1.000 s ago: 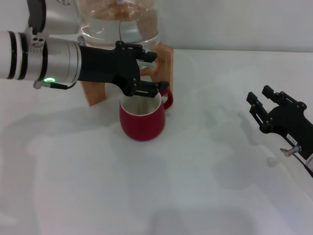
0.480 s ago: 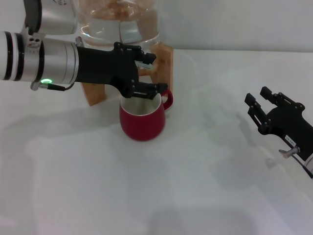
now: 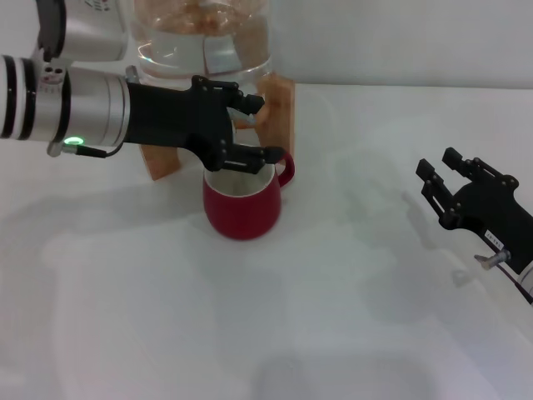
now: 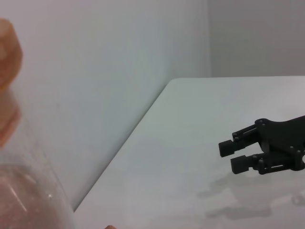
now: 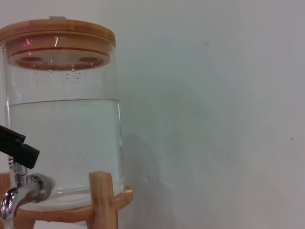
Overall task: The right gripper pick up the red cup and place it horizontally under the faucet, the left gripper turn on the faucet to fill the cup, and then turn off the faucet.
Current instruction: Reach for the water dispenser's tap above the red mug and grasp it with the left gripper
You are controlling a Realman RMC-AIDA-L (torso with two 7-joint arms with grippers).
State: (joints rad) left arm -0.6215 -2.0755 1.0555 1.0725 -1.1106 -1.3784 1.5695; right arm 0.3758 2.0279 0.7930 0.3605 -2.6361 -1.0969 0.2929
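Left gripper (image 3: pixel 252 129) sits directly above the red cup (image 3: pixel 241 202), wrist reaching in from the robot's left. Compared with a second ago the arm has pulled slightly back toward its own side and the claw has rotated a little: the upper finger now covers the spot where the lever showed earlier, and the lower finger overhangs the cup's far rim. Fingers are spread apart, one above the other, with nothing visibly clamped between them. The faucet (image 5: pixel 21 188) is hidden behind the claw in the head view; in the right wrist view its chrome spout shows with a black fingertip just above it, close to or touching the lever area; contact cannot be confirmed.

Judgement: this small shift looks like lever actuation in progress, either opening or closing. No water stream is visible, and the cup's fill level cannot be read.

Red cup stands upright just below the left gripper, in front of the wooden stand (image 3: pixel 163 159) carrying the glass jar (image 5: pixel 62 143). Its long axis is vertical, mouth facing up, loop handle pointing toward the robot's right and slightly away. Placement under the spout appears done.

Right gripper (image 3: pixel 455 182) is parked well off to the right of the cup, hovering over the table (image 3: pixel 333 333), fingers parted, holding nothing.
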